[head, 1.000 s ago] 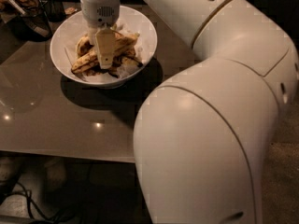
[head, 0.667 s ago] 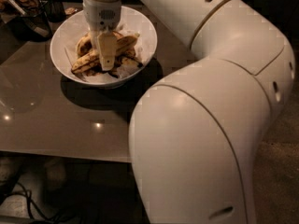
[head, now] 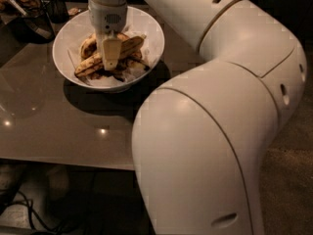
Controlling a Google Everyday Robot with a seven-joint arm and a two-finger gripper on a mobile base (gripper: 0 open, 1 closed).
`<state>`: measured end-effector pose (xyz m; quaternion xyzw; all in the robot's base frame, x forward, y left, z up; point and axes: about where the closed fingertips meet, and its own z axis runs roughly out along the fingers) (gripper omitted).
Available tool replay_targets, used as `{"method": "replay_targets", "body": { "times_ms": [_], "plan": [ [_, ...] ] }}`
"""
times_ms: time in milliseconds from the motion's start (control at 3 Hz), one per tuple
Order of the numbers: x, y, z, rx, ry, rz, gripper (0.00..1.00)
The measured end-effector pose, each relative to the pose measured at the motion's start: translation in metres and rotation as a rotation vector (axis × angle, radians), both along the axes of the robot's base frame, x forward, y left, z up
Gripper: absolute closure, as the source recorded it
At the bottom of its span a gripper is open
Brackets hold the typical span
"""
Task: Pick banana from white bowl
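Banana [head: 129,45]: was laid across the white bowl [head: 66,38], among browner ones. Gripper [head: 110,58] was positioned upright at the bowl's centre, presumably for a balanced mid-length grasp; closure could not be told.

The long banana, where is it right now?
Upper left of the camera view: the banana lies in the white bowl, under the hand.

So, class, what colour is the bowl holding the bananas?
Glossy white, camera view; the gripper reaches into the bowl.

Cream gripper [head: 110,62] hangs over the glossy white bowl [head: 67,39] at eleven o'clock; banana [head: 129,45] pale yellow, brown-speckled; table [head: 49,126] grey-brown.
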<state>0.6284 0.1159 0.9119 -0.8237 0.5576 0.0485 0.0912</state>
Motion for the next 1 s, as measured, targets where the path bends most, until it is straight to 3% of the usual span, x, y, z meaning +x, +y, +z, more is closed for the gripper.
{"method": "replay_targets", "body": {
  "times_ms": [667,1000],
  "plan": [
    [0.006,0.006,-0.001,0.017,-0.018,-0.003,1.00],
    [-0.001,-0.003,0.009,0.038,-0.052,-0.032,1.00]
  ]
}}
